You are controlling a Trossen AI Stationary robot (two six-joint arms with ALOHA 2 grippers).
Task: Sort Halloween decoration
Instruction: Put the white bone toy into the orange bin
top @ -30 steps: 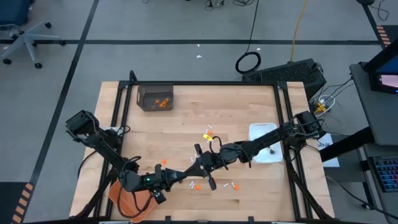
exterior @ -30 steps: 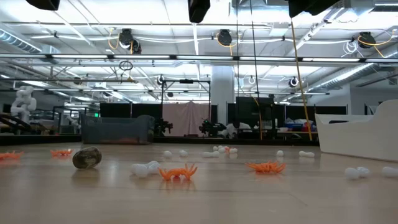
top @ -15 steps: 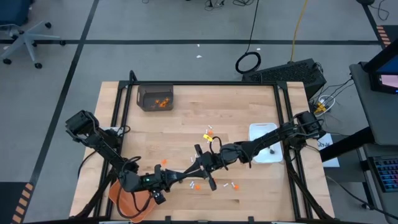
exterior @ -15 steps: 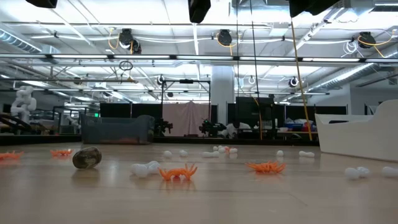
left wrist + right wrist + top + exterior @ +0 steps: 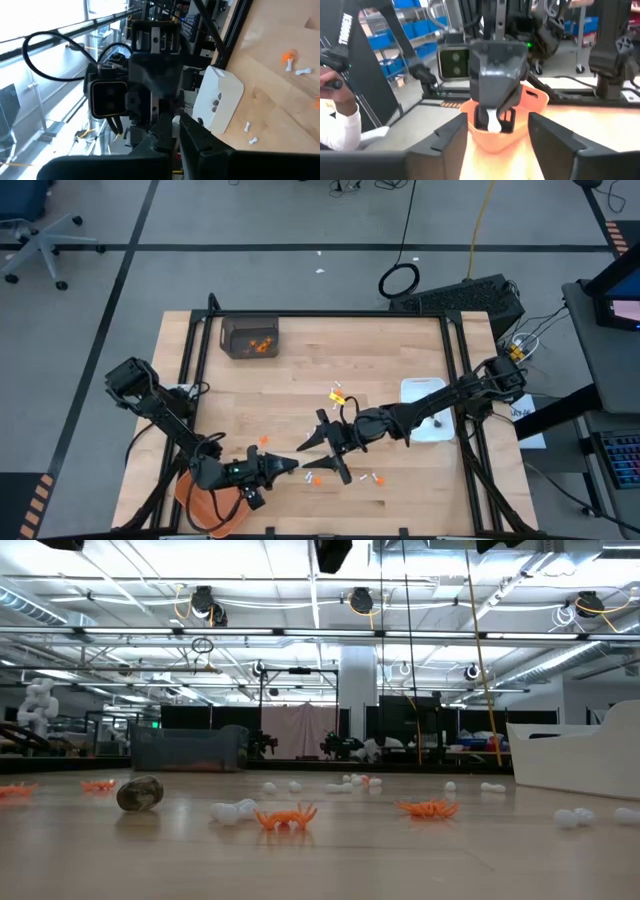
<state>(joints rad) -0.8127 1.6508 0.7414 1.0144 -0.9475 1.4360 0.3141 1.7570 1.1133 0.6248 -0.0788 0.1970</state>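
Above the table's near middle, my left gripper (image 5: 290, 466) is shut on a small white stick (image 5: 493, 121) and points level toward the right. My right gripper (image 5: 318, 458) faces it, open, its fingers (image 5: 451, 136) standing on either side of the left fingertips without touching. The right wrist view shows the orange tray (image 5: 535, 102) just behind the left gripper. Loose decoration lies on the wood: orange bits (image 5: 286, 817), white sticks (image 5: 235, 810) and a dark bit (image 5: 140, 793). My left gripper pinches the white stick (image 5: 493, 126) between its two fingertips (image 5: 481, 118). One rounded end of the stick pokes out past them. The fingers lie level and point toward the table's right edge. The stick is lifted clear of the table.
The orange tray (image 5: 205, 505) lies at the near left under my left arm. A dark bin (image 5: 250, 337) with orange bits stands far left, a white dish (image 5: 428, 410) at the right edge. More pieces lie scattered around the table's middle (image 5: 337, 393) and near front (image 5: 375, 478).
My right gripper has opened and let go of the white stick, which it held at the left gripper's tip. It has drawn back a little toward the table's right. The stick stays with my left gripper, which has kept its place.
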